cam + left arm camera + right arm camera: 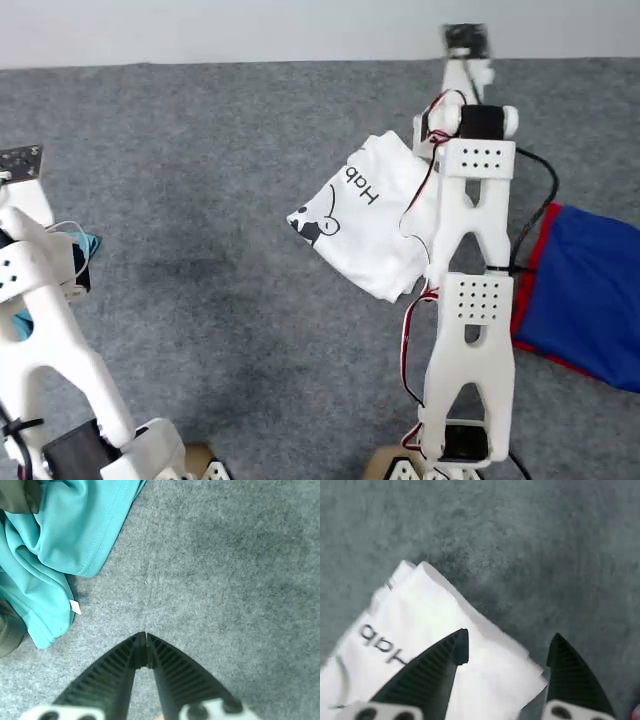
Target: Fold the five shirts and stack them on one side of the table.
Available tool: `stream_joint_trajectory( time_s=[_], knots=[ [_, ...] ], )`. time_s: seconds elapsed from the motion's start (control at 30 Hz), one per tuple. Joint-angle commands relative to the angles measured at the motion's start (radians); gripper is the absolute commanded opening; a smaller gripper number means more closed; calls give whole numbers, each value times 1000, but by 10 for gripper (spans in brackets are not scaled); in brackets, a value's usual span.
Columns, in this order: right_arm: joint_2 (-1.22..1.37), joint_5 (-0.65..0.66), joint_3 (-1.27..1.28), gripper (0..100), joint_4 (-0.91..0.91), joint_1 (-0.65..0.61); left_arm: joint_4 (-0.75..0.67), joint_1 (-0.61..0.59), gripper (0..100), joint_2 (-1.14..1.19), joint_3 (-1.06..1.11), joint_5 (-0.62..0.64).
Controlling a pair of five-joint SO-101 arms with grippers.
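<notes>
Arms first, closest to me: the left arm (45,330) is hanging low at the left edge of the table (220,300), its left gripper (146,641) pinched tight with the tips meeting on nothing, over the grey surface beside a crumpled teal shirt (70,535). Off to the right a blue shirt (590,295) (red along its edge) is lying flat by the table's side. Farther out, the right arm (470,300) is stretching over a folded white shirt (360,215), and the right gripper (509,636) is hovering spread wide, straddling that shirt's edge and gripping nothing.
</notes>
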Motion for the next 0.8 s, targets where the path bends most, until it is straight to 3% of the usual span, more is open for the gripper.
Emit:
stream_joint_trajectory(
  time_s=[0.0, 0.13, 0.33, 0.57, 0.77],
  knots=[
    [-13, -258, -77, 262, 116, -25, -11, 6, 6, 0, -22, -9],
    [-21, -400, -52, 262, 153, -47, -11, 6, 6, 0, -22, -9],
    [-65, -491, 61, 265, 153, -116, -11, 3, 6, 0, -22, -11],
    [-275, -626, 430, 467, 148, -179, -11, 2, 6, 0, -22, -68],
    [-291, -675, 529, 472, 128, -213, -15, 3, 6, 3, -22, -69]
  ],
)
